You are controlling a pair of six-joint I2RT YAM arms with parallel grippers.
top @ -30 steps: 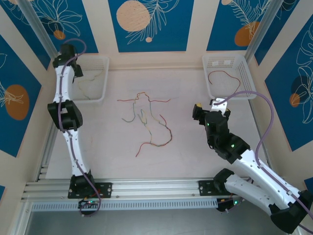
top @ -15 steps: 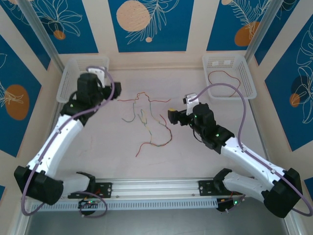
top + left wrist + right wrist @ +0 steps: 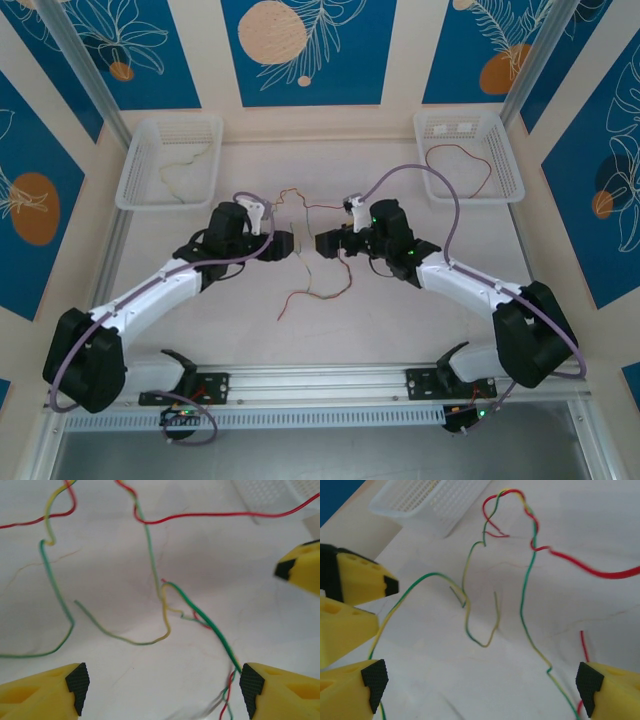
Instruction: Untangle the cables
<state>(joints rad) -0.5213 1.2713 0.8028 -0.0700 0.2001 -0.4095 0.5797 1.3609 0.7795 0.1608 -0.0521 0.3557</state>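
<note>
Patience pays: with left gripper (image 3: 291,246) and right gripper (image 3: 321,243) both spread wide either side of the cables (image 3: 320,296) lying between them, each should pinch one separate strand, then part slowly.

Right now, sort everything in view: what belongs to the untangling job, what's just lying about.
Job: tangled thin red, green and yellow wires mid-table; open left gripper; open right gripper.
Lying about: far-left white mesh basket holding a pale wire; far-right white mesh basket holding a red wire.
</note>
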